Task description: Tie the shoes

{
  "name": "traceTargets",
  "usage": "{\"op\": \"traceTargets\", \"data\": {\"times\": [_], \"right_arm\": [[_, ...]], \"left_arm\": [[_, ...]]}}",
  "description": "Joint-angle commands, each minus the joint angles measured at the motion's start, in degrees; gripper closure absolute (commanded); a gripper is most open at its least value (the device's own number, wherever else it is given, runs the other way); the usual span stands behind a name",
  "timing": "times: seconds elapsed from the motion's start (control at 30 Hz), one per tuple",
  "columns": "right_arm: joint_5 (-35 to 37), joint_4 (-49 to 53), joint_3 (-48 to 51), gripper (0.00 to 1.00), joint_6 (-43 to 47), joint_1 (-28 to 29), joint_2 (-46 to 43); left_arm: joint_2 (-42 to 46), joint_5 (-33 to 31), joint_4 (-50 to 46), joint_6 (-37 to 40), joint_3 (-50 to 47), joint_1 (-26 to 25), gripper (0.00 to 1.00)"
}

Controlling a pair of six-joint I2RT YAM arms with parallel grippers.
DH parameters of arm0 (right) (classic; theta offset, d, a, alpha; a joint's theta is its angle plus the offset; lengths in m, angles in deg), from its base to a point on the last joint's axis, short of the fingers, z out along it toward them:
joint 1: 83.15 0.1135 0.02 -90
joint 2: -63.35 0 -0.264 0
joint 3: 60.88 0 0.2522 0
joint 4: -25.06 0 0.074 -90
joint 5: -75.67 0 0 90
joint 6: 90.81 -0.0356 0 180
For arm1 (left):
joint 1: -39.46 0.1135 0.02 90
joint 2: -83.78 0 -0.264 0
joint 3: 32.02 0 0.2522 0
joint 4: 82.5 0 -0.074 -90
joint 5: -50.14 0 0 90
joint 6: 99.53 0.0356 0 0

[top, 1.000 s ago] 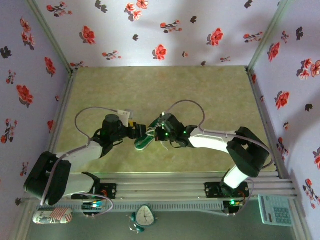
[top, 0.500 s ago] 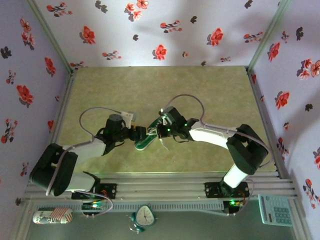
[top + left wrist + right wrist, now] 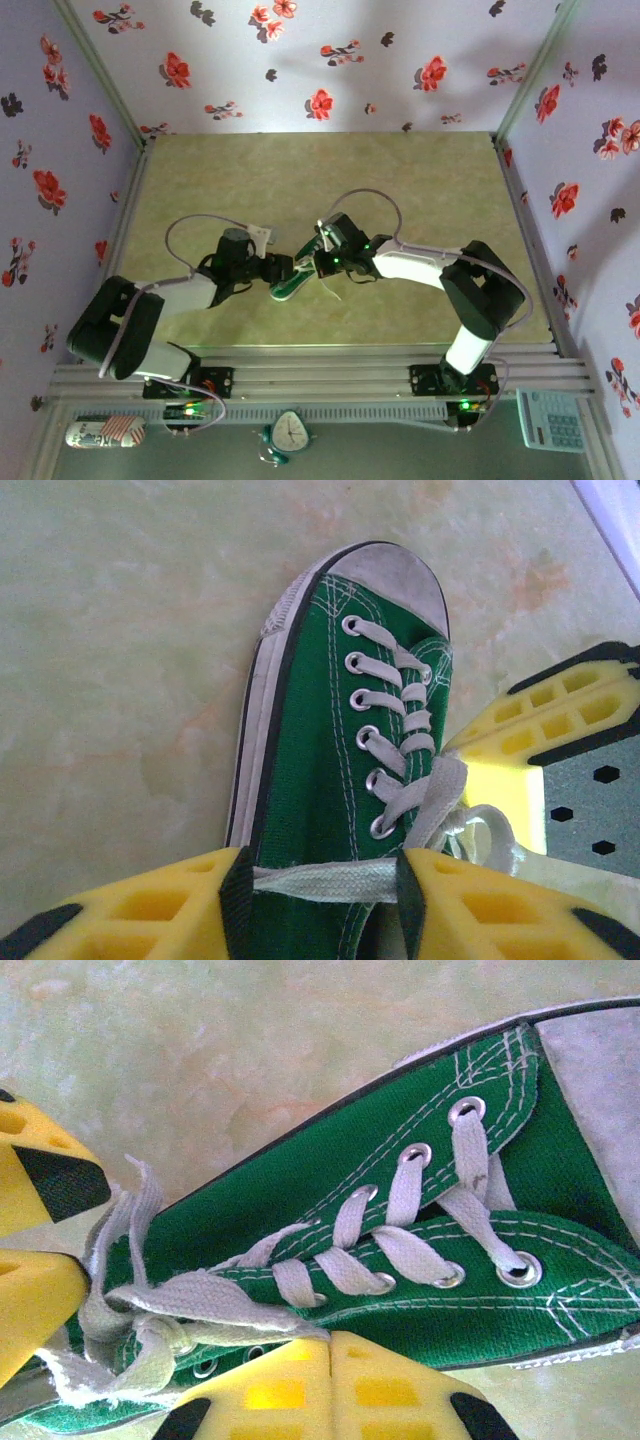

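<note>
Flower-papered walls (image 3: pixel 300 60) enclose a pale, mottled green tabletop (image 3: pixel 330 180), and the dark green canvas sneaker (image 3: pixel 287 285) lies toward its near middle, on its sole, between the two arms. From the left, the left end effector (image 3: pixel 325 880) straddles the ankle end of the shoe. Its yellow fingers (image 3: pixel 130 915) stand apart, with one flat strand of the white laces (image 3: pixel 400 730) running across the gap, not pinched. The right end effector (image 3: pixel 330 1355) comes in from the right, clenched with its pads pressed together just beside the top eyelets. A strand appears to be caught there. The eyelets are laced through, but the free ends sit in a loose tangle (image 3: pixel 150 1345) with no finished bow, so most of the tying appears left to do.
</note>
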Motion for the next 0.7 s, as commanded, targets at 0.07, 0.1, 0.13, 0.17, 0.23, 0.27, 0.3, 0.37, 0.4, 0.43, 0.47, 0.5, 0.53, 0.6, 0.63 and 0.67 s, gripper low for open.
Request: {"op": "traceTargets", "data": {"times": [0.07,0.1,0.13,0.17,0.23,0.27,0.3,0.37,0.4,0.43,0.47,0.5,0.53,0.6,0.63,0.67], "right_arm": [[3.22,0.97,-1.33,1.0,2.05,-1.14,1.38],[3.59,0.87,-1.19,1.0,2.22,-1.11,1.3],[4.19,0.86,-1.05,1.0,2.2,-1.12,1.2],[4.85,0.77,-0.84,1.0,2.3,-1.11,1.04],[5.57,0.68,-0.56,1.0,2.33,-1.1,1.1],[5.38,0.83,-0.74,1.0,2.46,-1.19,1.21],[4.91,0.92,-0.79,0.99,2.5,-1.17,1.26],[4.14,0.14,-0.27,0.96,2.14,-1.15,0.66],[4.04,-0.17,-0.03,0.95,1.98,-1.21,0.08],[4.03,-0.52,0.37,0.91,1.78,-1.21,-0.74],[4.15,-0.79,0.73,0.88,1.67,-1.17,-1.58],[4.25,-0.89,0.94,0.86,1.58,-1.12,-2.34],[4.38,-0.8,1.2,0.84,1.55,-1.13,-3.25],[4.47,-0.87,1.86,0.8,1.16,-1.09,-4.87],[4.63,-1.02,2.31,0.79,0.79,-1.18,-5.78],[4.95,-1.12,2.9,0.77,0.26,-1.1,-6.76]], "left_arm": [[-2.62,1.3,2.91,-0.26,1.32,-1.17,0.66],[-3.02,1.28,3.17,-0.41,1.32,-1.38,0.68],[-3.51,1.29,3.65,-0.57,1.4,-1.55,0.71],[-3.94,1.43,4.09,-0.7,1.41,-1.68,0.73],[-4.68,1.42,4.41,-0.88,1.64,-2.03,0.77],[-5.0,1.45,4.5,-0.93,1.8,-2.21,0.78],[-5.21,1.52,4.51,-0.97,1.89,-2.36,0.8],[-5.56,1.54,4.51,-0.89,2.09,-2.64,0.82],[-5.7,1.6,4.59,-0.96,2.14,-2.74,0.83],[-5.76,1.55,4.6,-0.97,2.24,-2.82,0.83],[-5.87,1.6,4.6,-0.97,2.28,-2.85,0.84],[-5.95,1.6,4.68,-1.06,2.37,-2.92,0.84],[-5.97,1.58,4.68,-1.06,2.36,-3.05,0.84],[-5.97,1.55,4.68,-1.06,2.46,-3.22,0.84],[-5.98,1.54,4.68,-1.06,2.46,-3.27,0.84],[-5.96,1.62,4.68,-1.06,2.4,-3.29,0.84]]}}
